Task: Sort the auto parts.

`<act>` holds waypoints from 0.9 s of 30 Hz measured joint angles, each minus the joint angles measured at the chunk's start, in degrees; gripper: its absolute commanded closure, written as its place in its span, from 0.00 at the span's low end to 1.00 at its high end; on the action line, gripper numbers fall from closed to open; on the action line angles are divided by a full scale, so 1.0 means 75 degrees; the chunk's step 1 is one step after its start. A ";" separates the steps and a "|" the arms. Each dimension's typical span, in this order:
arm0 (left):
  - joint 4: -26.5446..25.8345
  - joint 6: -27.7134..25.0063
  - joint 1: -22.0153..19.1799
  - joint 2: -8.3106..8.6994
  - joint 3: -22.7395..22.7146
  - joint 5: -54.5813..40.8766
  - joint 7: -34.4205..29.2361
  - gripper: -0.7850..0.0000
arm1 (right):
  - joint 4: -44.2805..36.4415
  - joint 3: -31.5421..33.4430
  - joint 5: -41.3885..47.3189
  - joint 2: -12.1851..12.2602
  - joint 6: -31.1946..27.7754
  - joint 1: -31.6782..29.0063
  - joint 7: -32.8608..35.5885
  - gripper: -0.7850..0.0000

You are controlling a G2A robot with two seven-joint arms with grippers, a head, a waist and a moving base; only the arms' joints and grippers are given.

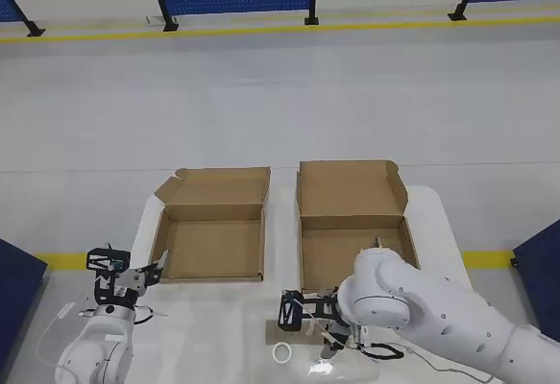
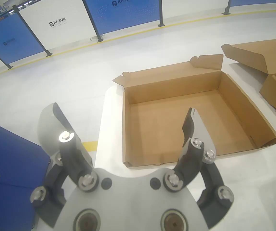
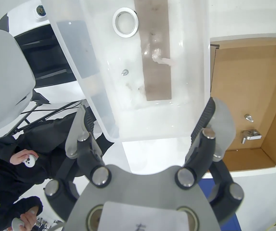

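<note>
A clear plastic bin (image 3: pixel 97 102) holds a white ring (image 3: pixel 125 22), a flat grey-brown plate (image 3: pixel 156 49), a small bolt (image 3: pixel 124 72) and a pale translucent piece (image 3: pixel 162 60). My right gripper (image 3: pixel 145 108) hangs open above the bin's near end, holding nothing. From above it shows as the right gripper (image 1: pixel 292 312), beside the ring (image 1: pixel 281 352). The right cardboard box (image 3: pixel 244 78) holds a bolt (image 3: pixel 248 117) and a metal bracket (image 3: pixel 251 135). My left gripper (image 2: pixel 123 109) stands open and empty in front of the bare left cardboard box (image 2: pixel 171 85).
Both boxes, left (image 1: pixel 212 250) and right (image 1: pixel 352 226), sit side by side on the white table (image 1: pixel 280 240) with lids folded back. The right arm covers part of the right box. Blue and white partition panels (image 2: pixel 118 5) stand across the floor.
</note>
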 measured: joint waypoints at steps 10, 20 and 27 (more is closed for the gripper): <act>0.0000 0.0000 0.0000 0.0000 0.0000 0.0000 0.0000 0.00 | -0.0049 -0.0816 -0.0644 -0.0122 -0.0179 0.0031 -0.0180 0.00; 0.0000 0.0000 0.0000 0.0000 0.0000 0.0000 0.0000 0.00 | 0.0542 -0.1682 -0.0561 -0.0491 -0.0154 0.0618 -0.0156 0.00; 0.0000 0.0000 0.0000 0.0000 0.0000 0.0000 0.0000 0.00 | 0.0633 -0.1757 -0.0545 -0.0529 -0.0188 0.0642 -0.0189 0.00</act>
